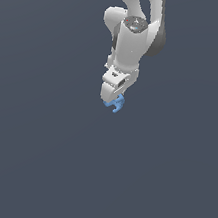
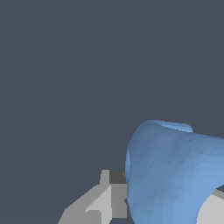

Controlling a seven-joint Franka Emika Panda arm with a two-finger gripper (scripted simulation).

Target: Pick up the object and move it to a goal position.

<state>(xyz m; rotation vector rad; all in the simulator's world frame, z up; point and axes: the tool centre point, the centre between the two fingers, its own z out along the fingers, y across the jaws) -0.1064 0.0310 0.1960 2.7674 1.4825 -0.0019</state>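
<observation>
The object (image 1: pixel 116 103) is a tiny light-blue piece with curved prongs, hanging just under the tip of the white arm in the exterior view. My gripper (image 1: pixel 111 99) is shut on it, and the prongs stick out below and toward the exterior view's right. In the wrist view the object (image 2: pixel 175 175) fills much of the picture as a large rounded blue shape, pressed between a grey finger (image 2: pixel 103 203) and a pale finger (image 2: pixel 214 212). No goal marker shows in either view.
The white arm (image 1: pixel 131 39) reaches down from the upper middle of the exterior view. Around it there is only a plain dark grey-blue background.
</observation>
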